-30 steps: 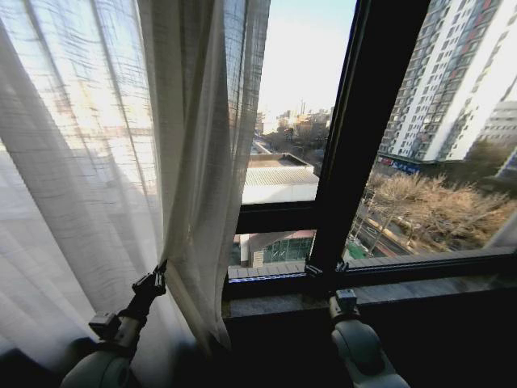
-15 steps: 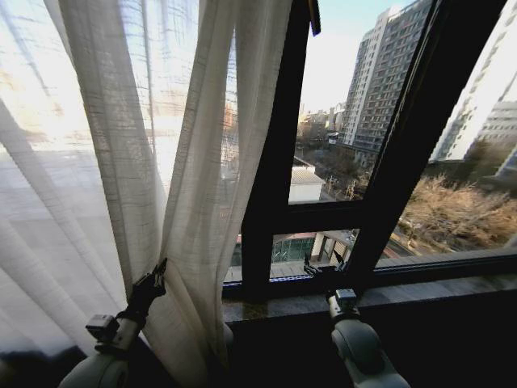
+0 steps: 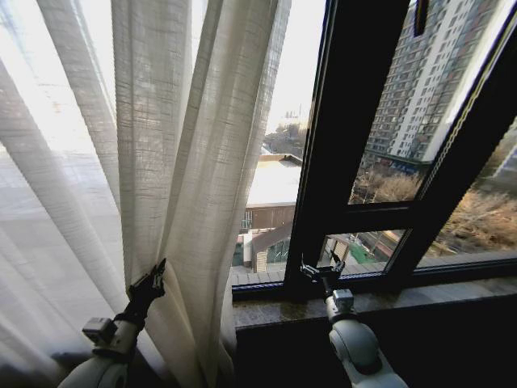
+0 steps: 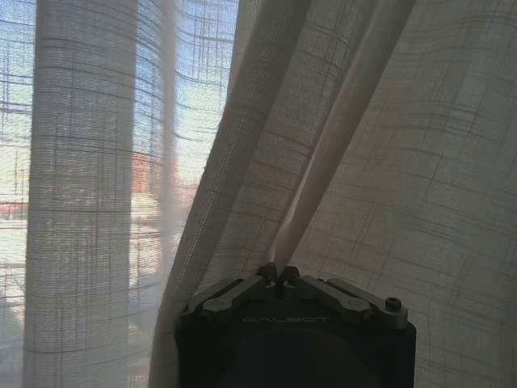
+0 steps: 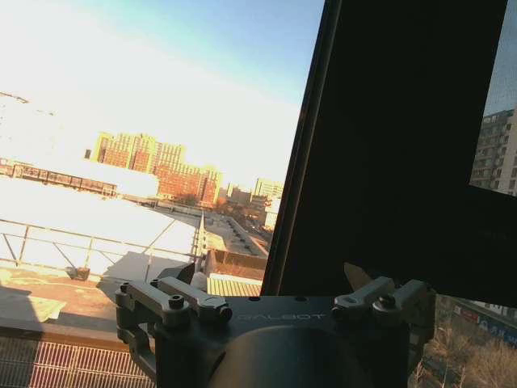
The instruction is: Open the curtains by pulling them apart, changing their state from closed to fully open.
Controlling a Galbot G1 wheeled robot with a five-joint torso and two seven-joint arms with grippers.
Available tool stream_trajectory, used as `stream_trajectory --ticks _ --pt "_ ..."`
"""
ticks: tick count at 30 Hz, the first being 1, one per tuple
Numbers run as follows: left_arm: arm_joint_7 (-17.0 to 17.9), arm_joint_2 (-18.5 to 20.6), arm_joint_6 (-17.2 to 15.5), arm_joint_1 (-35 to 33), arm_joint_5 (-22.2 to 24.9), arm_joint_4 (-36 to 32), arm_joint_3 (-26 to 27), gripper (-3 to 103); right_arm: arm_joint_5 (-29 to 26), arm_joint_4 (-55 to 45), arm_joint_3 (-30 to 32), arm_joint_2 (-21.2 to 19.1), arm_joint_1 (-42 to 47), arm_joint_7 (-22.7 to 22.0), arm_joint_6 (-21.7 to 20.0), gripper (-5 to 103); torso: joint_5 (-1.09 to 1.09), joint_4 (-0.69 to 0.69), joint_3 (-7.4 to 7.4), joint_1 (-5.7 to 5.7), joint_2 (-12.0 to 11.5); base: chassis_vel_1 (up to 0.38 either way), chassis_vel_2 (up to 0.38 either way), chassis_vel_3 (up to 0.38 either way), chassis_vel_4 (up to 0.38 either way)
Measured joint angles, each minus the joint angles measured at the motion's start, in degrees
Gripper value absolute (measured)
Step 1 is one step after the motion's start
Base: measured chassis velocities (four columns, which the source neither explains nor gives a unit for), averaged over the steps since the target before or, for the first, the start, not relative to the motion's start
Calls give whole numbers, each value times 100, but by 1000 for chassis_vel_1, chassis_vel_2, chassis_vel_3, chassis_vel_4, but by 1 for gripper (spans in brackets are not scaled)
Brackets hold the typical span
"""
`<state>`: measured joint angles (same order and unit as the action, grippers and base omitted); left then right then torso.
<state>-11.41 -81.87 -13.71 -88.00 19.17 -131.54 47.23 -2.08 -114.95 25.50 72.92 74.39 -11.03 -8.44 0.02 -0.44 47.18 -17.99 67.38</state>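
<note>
Pulling step, judged about midway: the left pincer [image 3: 155, 275] is clamped on a bunched fold of the curtains [image 3: 186, 162], its fingertips [image 4: 277, 273] together on the pleat. The gathered fabric hangs to the left of the dark window frame bar [image 3: 339, 137], with clear glass showing between them. The panel is off that glass but, by this judgement, not yet fully drawn; the next move calls for carrying the held fold farther from the bar without losing it. The right pincer [image 3: 321, 272], apart and holding nothing, sits at the bar's foot above the window sill [image 3: 436, 293].
</note>
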Motion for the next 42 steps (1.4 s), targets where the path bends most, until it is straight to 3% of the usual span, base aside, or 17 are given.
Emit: stream_trajectory --ticks 13,18,31,34,35,38,39,42 --pt "40 -71 11 -92 20 -67 162 0 54 41 -117 75 30 84 69 100 -5 1 -1 -1 0 204 210 -196 -187" --pt "337 -171 100 -111 79 -57 488 0 125 53 -204 83 35 85 75 100 6 -2 1 0 -1 -29 -35 9 18" --pt "1216 -89 349 68 625 881 2144 0 120 246 -238 -13 -80 95 116 100 -3 0 0 0 0 -19 -7 11 9" --pt "1784 27 387 111 639 1195 2476 0 112 382 -334 -4 -214 95 117 100 0 1 0 0 0 0 0 0 0" --pt "1784 27 387 111 639 1195 2476 0 112 382 -334 -4 -214 95 117 100 0 1 0 0 0 0 0 0 0" --pt "2904 127 287 204 505 1324 2544 0 101 479 -445 21 -308 96 113 100 -2 1 0 -1 0 0 0 0 0" --pt "2904 127 287 204 505 1324 2544 0 101 479 -445 21 -308 96 113 100 -2 1 0 -1 0 0 0 0 0" --pt "3816 137 153 249 284 1322 2408 -3 104 595 -539 86 -372 96 113 100 -3 1 0 0 0 0 0 0 0"
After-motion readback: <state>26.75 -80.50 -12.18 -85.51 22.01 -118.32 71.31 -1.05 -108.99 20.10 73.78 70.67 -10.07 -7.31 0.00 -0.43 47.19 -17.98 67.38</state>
